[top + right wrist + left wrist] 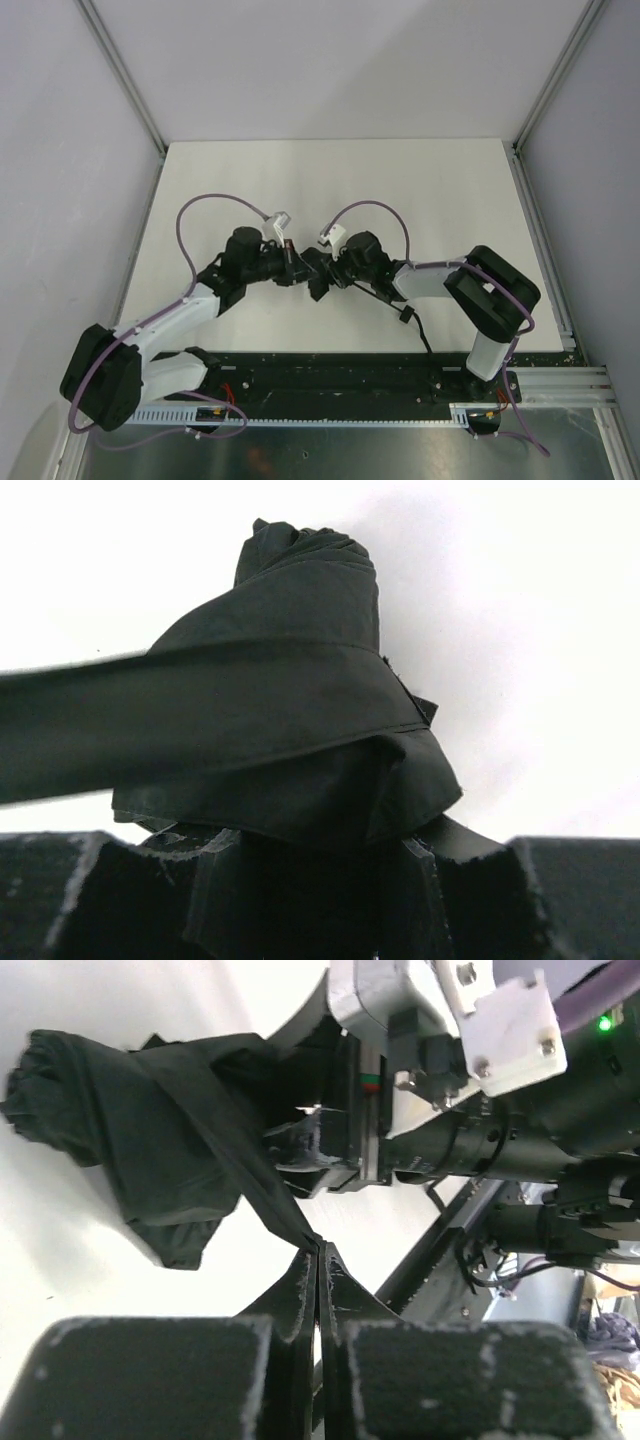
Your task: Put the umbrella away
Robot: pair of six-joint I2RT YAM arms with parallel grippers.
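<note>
Black matte fabric umbrella is clamped in your right jaws; left jaws pinch its flat black strap: wrap it taut.

This is a robotics lab test cell, not a home or shop. A bare white worktop is closed in by plain pale wall panels set in aluminium frame posts. Two black-and-white robot arms, the left arm and the right arm, are bolted to a black mounting rail at the near edge. Purple cables loop from them, and a slotted cable duct runs above a sheet of bare metal. A green indicator light glows on the hardware. The left tool and right tool both clamp the black umbrella.
</note>
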